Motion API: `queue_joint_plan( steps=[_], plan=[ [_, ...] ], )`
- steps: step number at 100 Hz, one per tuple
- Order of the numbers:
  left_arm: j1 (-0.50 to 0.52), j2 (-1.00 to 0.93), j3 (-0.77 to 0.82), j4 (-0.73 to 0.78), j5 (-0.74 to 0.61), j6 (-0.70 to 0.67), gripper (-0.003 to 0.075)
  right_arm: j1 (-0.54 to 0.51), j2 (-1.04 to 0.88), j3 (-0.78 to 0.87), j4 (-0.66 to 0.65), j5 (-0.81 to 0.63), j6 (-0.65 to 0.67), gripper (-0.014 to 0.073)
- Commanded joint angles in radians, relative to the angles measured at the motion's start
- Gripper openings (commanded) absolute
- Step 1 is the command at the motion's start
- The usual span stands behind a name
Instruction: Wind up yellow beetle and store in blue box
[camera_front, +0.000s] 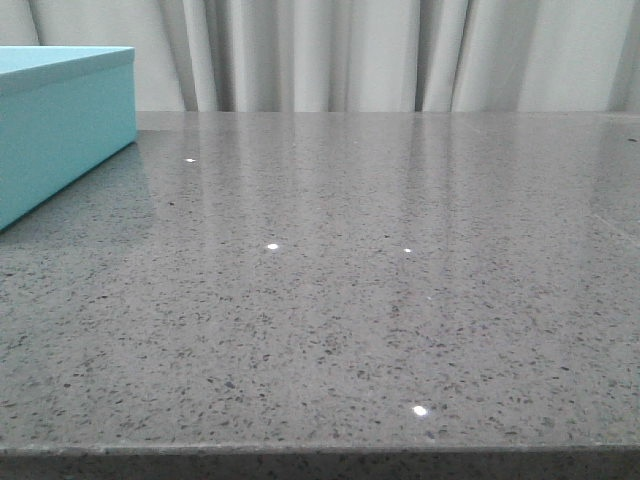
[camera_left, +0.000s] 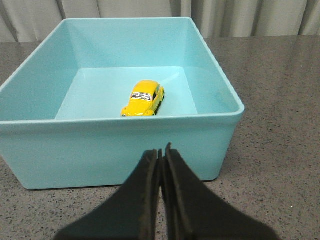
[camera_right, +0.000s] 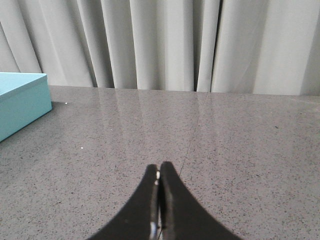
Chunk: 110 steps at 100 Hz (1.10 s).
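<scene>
The yellow beetle (camera_left: 143, 98) rests on the floor of the blue box (camera_left: 115, 145), around the middle. My left gripper (camera_left: 161, 151) is shut and empty, held outside the box just short of its near wall. In the front view only a corner of the blue box (camera_front: 60, 125) shows at the far left, and neither gripper appears there. My right gripper (camera_right: 159, 167) is shut with nothing in it, above bare tabletop well to the right of the blue box (camera_right: 20, 102).
The grey speckled stone table (camera_front: 350, 300) runs to a front edge at the bottom of the front view. Pale curtains (camera_right: 165, 40) hang behind the table's far edge.
</scene>
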<state>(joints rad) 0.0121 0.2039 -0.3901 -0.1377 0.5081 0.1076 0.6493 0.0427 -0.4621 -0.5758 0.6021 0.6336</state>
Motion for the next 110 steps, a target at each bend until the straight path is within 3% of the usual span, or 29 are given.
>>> queue_joint_plan(
  steps=[1, 81, 110],
  plan=[
    [-0.009, 0.009, -0.026, -0.017, -0.070, -0.001, -0.0020, 0.002, 0.014, -0.022, -0.043, -0.063, -0.010, -0.0059],
    [-0.009, 0.009, -0.024, -0.017, -0.070, -0.001, -0.0020, 0.002, 0.014, -0.022, -0.043, -0.063, -0.010, -0.0059],
    [-0.009, -0.016, 0.099, -0.021, -0.151, -0.001, -0.0020, 0.002, 0.014, -0.022, -0.043, -0.063, -0.010, -0.0059]
  ],
)
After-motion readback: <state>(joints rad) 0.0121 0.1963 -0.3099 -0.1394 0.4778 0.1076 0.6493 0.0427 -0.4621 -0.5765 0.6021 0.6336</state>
